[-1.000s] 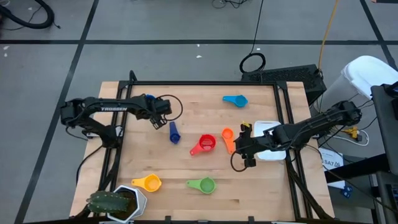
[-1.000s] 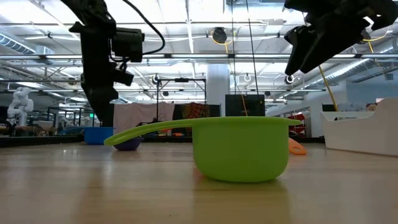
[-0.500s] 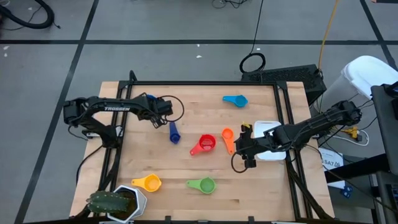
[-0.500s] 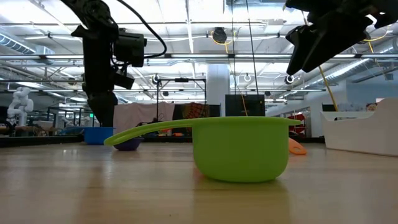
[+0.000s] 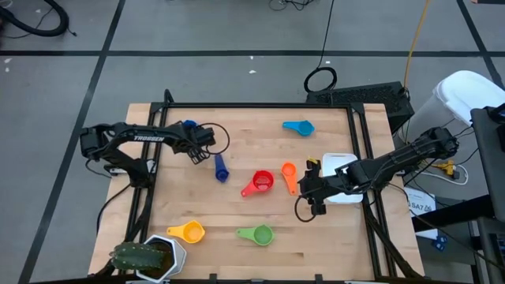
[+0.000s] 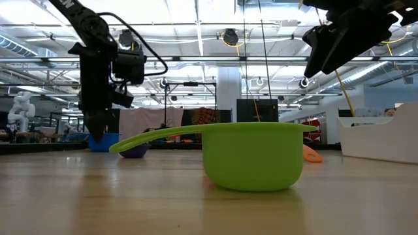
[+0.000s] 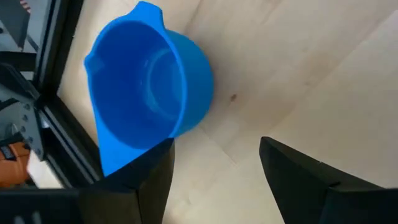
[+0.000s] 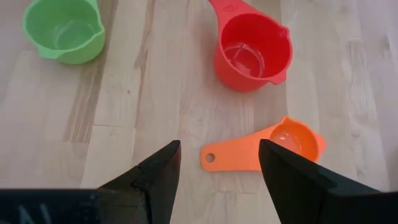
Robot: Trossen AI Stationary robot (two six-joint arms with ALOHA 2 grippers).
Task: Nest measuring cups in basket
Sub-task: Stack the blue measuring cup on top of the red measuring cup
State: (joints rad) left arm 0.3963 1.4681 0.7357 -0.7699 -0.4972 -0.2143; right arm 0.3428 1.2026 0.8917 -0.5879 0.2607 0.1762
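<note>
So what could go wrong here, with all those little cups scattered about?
The left claw is open beside the big blue cup, which sits close to the table's frame; a nudge might push it against the frame. The right claw hangs open above the small orange cup, whose flat handle may be hard to pinch. The white basket sits partly under that arm.

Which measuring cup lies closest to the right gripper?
The orange cup: its handle lies just ahead of the open right gripper. The red cup and green cup sit farther off.
</note>
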